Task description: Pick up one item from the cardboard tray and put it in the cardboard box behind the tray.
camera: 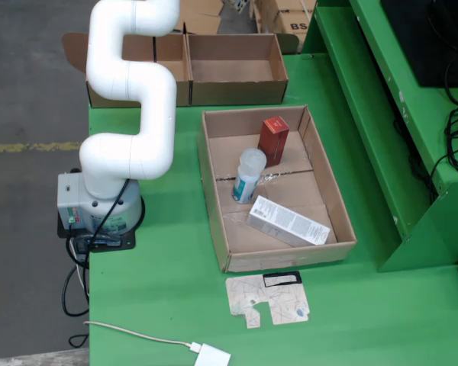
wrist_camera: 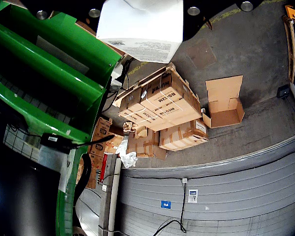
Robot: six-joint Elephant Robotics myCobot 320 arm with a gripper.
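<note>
- Fixed view: the white arm (camera: 130, 91) rises from its grey base (camera: 99, 204) at the left edge of the green tabletop (camera: 175, 297) and leaves the frame at the top; the tool itself is out of this view.
- The cardboard tray (camera: 214, 191) lies at frame centre on the tabletop. It holds three items: a red box (camera: 273, 139) standing upright near the far wall, a clear bottle (camera: 248, 175) with a blue label at the middle, and a white carton (camera: 288, 221) lying flat toward the near right corner.
- The bottle stands just beside the red box; the white carton lies near the bottle's base.
- The cardboard box (camera: 237, 70) sits behind the tray at upper centre, open at the top, interior bare as far as visible.
- A flat cardboard scrap (camera: 267, 299) lies on the tabletop below the tray; a white adapter (camera: 212, 355) with a cable lies at the lower edge.
- Moving view: a white box (wrist_camera: 140, 27) fills the upper centre, directly under the camera mount. The tool's fingers do not show, so its state cannot be told.
- Below it, stacked cartons (wrist_camera: 160, 105) rest on the floor.
</note>
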